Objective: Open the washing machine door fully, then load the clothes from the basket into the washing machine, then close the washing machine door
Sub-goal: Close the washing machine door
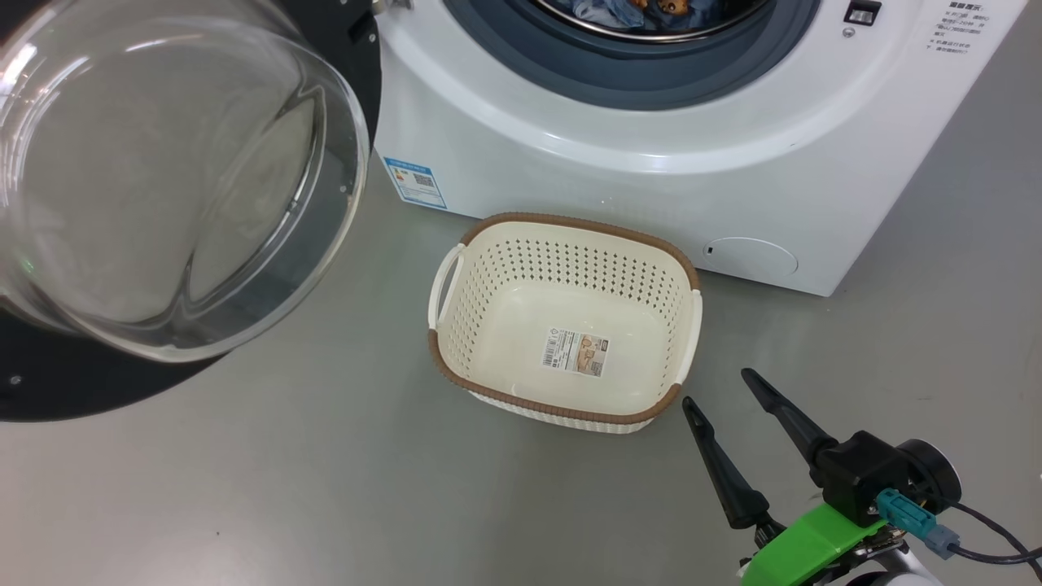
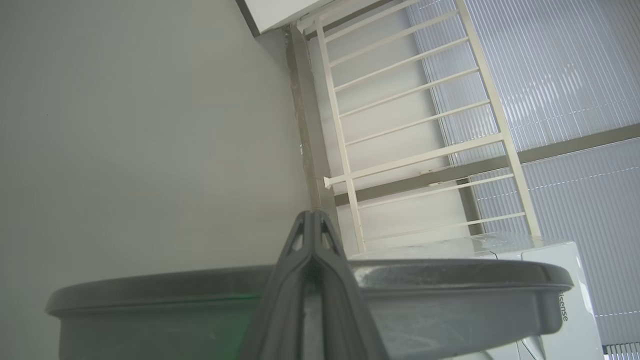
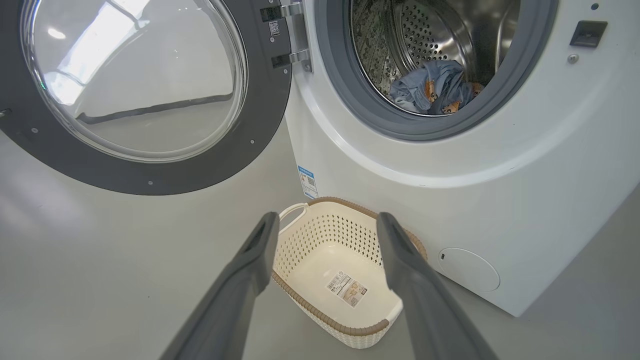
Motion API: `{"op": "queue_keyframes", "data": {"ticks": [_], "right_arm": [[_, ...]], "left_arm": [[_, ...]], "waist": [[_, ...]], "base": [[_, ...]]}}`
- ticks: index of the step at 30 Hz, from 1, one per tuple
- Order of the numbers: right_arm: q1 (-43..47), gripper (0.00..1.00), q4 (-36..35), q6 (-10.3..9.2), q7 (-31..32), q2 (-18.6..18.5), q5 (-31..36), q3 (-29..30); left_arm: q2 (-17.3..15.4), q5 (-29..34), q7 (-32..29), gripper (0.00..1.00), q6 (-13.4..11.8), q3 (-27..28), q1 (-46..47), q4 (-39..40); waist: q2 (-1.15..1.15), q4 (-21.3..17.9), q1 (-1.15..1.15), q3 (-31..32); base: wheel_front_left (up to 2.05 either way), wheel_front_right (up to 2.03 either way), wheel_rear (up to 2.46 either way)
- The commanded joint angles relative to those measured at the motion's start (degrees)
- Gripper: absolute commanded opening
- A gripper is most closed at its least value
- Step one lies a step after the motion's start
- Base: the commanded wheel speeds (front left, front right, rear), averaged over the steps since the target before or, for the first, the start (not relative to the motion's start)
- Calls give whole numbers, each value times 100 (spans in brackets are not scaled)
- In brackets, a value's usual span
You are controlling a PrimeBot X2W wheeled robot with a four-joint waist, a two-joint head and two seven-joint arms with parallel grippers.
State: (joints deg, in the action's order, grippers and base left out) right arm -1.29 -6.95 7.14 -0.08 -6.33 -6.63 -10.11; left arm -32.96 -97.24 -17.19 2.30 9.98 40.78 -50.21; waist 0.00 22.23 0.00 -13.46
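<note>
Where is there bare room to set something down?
Bare floor between the washing machine door and the basket, and along its near side. The basket is empty. Crowded: between basket and washing machine, and by the right hand.

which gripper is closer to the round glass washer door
Left. The left gripper, shut, is right over the rim of the round black-rimmed glass washing machine door; the right gripper, open, is beside the cream perforated plastic basket, apart from the door.

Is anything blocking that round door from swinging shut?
Nothing visible does. The clothes lie inside the washing machine, the empty basket sits low on the floor, and the open right gripper hovers beside it, seemingly lower than the door.
</note>
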Motion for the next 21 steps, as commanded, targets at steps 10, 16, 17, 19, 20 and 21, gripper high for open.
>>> {"op": "queue_keyframes", "data": {"ticks": [10,16,17,19,20,21], "right_arm": [[-162,100,-208,35,13,26,14,-74],[-152,100,-214,35,8,31,2,-45],[-152,100,-216,35,8,31,3,-41],[-154,100,-224,35,12,36,8,-36],[-155,100,-228,35,13,37,7,-33],[-156,100,-231,35,14,37,4,-28]], "left_arm": [[-393,-56,-714,0,198,21,-20,183],[-280,-193,-1171,0,288,-16,-235,369],[-274,-199,-1245,0,280,-36,-279,396],[-251,-239,-1387,0,268,-50,-352,455],[-241,-264,-1431,0,269,-41,-387,489],[-227,-295,-1484,0,272,-30,-423,527]], "waist": [[0,114,0,-16],[0,203,0,-11],[0,217,0,-13],[0,244,0,-18],[0,257,0,-18],[0,269,0,-19]], "base": [[0,0,0],[0,0,0],[0,0,0],[0,0,0],[0,0,0],[0,0,0]]}}
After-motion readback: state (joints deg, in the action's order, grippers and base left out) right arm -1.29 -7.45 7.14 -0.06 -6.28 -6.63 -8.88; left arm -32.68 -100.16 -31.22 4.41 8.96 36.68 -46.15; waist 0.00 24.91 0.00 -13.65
